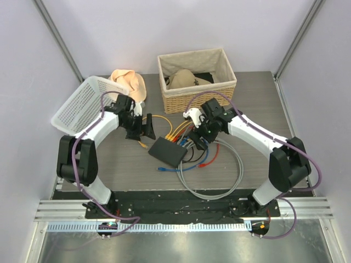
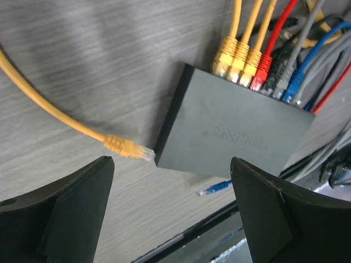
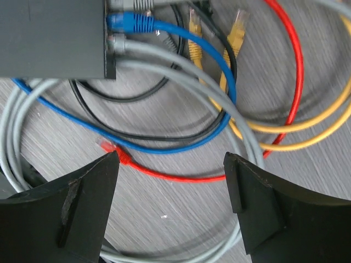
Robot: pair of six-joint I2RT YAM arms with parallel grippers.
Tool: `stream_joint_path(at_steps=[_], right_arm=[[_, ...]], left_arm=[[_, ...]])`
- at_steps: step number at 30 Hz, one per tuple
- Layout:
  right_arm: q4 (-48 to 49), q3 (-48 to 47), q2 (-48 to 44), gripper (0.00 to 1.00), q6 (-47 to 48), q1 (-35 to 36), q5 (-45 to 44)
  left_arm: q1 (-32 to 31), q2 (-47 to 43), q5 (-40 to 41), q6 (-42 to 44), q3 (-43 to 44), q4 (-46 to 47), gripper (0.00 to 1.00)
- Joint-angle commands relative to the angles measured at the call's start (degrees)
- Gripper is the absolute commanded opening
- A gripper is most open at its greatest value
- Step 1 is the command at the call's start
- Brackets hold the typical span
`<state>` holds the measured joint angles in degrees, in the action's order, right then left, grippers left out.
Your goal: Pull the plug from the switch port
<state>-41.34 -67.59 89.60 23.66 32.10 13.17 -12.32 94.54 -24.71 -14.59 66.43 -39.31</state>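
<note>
Grey wood-grain table point(image 1: 126, 164) runs under everything I'm watching, and the switch point(image 1: 168, 151) lies flat near its middle, between the two arms. It is turned at an angle, with its socket edge facing away and to the right. From the left wrist I see that edge crowded: three yellow plugs point(image 2: 238, 57) side by side, then a red plug point(image 2: 262, 68), and further along a grey plug point(image 2: 282, 76) and a blue plug point(image 2: 293, 85), all seated in ports. A loose yellow plug point(image 2: 129, 147) lies on the table with its tip just beside the switch's corner, and a loose blue plug point(image 2: 214, 188) peeks out past the opposite long edge. My left gripper point(image 2: 171, 172) hangs above that corner with its jaws spread wide and nothing between them. My right gripper point(image 3: 171, 159) is also spread apart and holds nothing. It hovers over the tangle of cables at the end of the socket row, where a loose red plug point(image 3: 107, 146) rests on the table close to one fingertip and two unplugged yellow ends lie farther out. Grey cable point(image 1: 219, 175) loops wide toward the near right of the table. At the far edge stands a wicker basket point(image 1: 197, 82) with a tan hat point(image 1: 129, 82) beside it, and a white basket point(image 1: 82, 104) leans tilted at the far left.
</note>
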Motion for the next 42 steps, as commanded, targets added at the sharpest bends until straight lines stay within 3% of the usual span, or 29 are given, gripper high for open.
stream_joint_path(at_steps=[1, 7, 11, 15, 20, 25, 30, 36, 42], right_arm=[[3.4, -6.8, 3.1, 0.85, -3.6, 0.1, 2.0], [5.0, -16.2, 12.5, 0.82, -2.5, 0.1, 0.5], [6.2, -20.6, 17.3, 0.82, -3.6, 0.1, 0.5], [5.6, -22.9, 19.4, 0.82, -3.4, 0.1, 1.3], [7.0, -20.2, 20.5, 0.83, -1.2, 0.0, -2.1], [9.7, -18.0, 24.1, 0.83, -4.0, -0.8, 0.2], [7.3, -16.9, 25.0, 0.83, -3.1, -0.8, 3.2], [6.3, -6.0, 17.7, 0.82, -2.8, -0.5, 6.8], [8.6, -0.1, 10.7, 0.83, -6.0, 2.5, 8.9]], left_arm=[[-0.3, -7.0, -5.9, 0.4, -4.3, 0.9, 0.92], [-0.6, -8.8, -10.0, -3.2, -11.5, 3.4, 0.83], [-0.7, -9.3, -10.0, -3.3, -13.1, 2.7, 0.66], [-0.7, -8.2, -9.0, -4.8, -14.8, 3.8, 0.65], [-0.7, -4.8, -8.1, -6.2, -14.8, 5.2, 0.71], [-1.5, 2.2, -14.6, -4.0, -11.9, 4.8, 0.71], [-3.1, 8.8, -19.5, -1.4, -7.6, 3.9, 0.61], [-3.0, 12.2, -11.3, -3.1, -2.6, 7.0, 0.56], [-3.0, 17.2, -9.0, -4.1, 6.6, 9.3, 0.56]])
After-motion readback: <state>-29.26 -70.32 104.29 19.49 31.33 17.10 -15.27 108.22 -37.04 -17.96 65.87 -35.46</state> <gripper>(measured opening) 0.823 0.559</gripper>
